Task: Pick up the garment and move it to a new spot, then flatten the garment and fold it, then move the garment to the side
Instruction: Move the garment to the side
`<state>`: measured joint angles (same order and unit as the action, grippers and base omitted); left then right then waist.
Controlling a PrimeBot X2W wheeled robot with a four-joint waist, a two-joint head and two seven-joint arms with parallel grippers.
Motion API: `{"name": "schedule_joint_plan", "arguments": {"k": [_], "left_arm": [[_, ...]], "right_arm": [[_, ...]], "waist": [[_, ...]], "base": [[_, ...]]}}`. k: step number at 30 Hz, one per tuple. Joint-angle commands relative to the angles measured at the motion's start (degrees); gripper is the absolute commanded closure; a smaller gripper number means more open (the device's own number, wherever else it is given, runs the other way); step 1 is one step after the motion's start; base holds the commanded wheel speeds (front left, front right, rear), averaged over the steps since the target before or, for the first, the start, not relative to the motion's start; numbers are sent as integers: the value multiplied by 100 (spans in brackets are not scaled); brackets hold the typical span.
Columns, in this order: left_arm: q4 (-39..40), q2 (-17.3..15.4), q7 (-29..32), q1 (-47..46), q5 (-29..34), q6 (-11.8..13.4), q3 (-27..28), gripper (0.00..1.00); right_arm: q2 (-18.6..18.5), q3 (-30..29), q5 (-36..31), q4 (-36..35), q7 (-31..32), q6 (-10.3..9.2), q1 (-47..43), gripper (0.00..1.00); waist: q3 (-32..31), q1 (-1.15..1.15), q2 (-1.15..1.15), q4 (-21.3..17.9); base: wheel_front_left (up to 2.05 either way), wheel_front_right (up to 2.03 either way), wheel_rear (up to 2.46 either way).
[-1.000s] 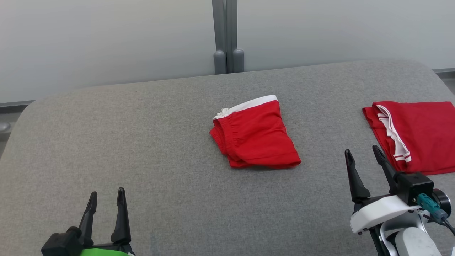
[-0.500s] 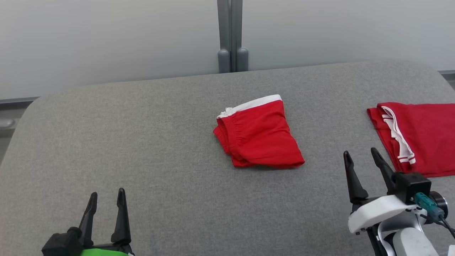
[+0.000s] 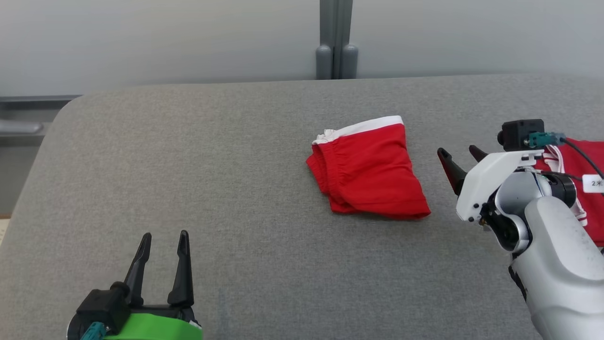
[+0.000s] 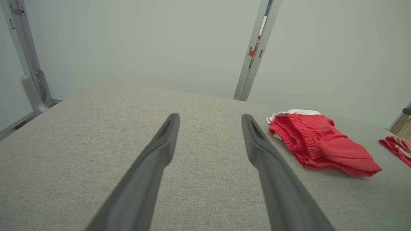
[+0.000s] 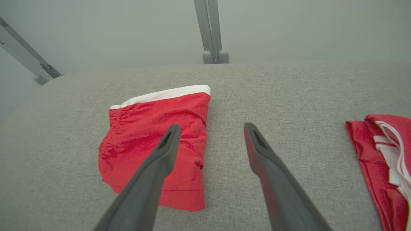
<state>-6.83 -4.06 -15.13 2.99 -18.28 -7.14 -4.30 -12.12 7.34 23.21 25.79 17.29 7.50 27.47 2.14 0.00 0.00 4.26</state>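
- Right gripper (image 3: 457,153) has advanced to three o'clock of the folded shorts (image 3: 370,172), jaws apart (likely to shift them aside).
- Left gripper (image 3: 165,234) idles at seven o'clock, also spread.

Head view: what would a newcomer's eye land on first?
The folded red shorts with a white waistband stand out at once, lying near the middle of the grey padded table. To their right the right gripper hangs open, fingers angled toward them, with a second red garment beyond it at the table's right edge. The left gripper, open too, sits at the lower left.
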Motion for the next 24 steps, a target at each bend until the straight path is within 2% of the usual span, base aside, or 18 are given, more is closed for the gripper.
{"name": "schedule_joint_plan", "arguments": {"k": [1, 6, 12, 18, 24], "left_arm": [[44, 18, 4, -131, -16, -39, -50, 0], [73, 46, 4, -223, -34, -31, -187, 0], [-4, 73, 4, -321, -120, -36, -324, 0], [-53, 97, 4, -380, -204, -34, -462, 0], [-58, 109, 4, -435, -261, -34, -495, 0]], "right_arm": [[3, -57, 153, 233, 167, -4, 248, 0], [-39, -232, 51, 1189, 383, -3, 784, 0], [139, -687, -65, 2263, 315, -3, 1215, 0], [157, -1124, -488, 3165, 151, -3, 1494, 0], [475, -1443, -740, 3927, 247, -1, 1627, 0]], "waist": [[253, 0, 0, 385], [495, 0, 0, 812], [745, 0, 0, 1213], [914, 0, 0, 1362], [981, 0, 0, 1356]], "base": [[0, 0, 0], [0, 0, 0], [0, 0, 0], [0, 0, 0], [0, 0, 0]]}}
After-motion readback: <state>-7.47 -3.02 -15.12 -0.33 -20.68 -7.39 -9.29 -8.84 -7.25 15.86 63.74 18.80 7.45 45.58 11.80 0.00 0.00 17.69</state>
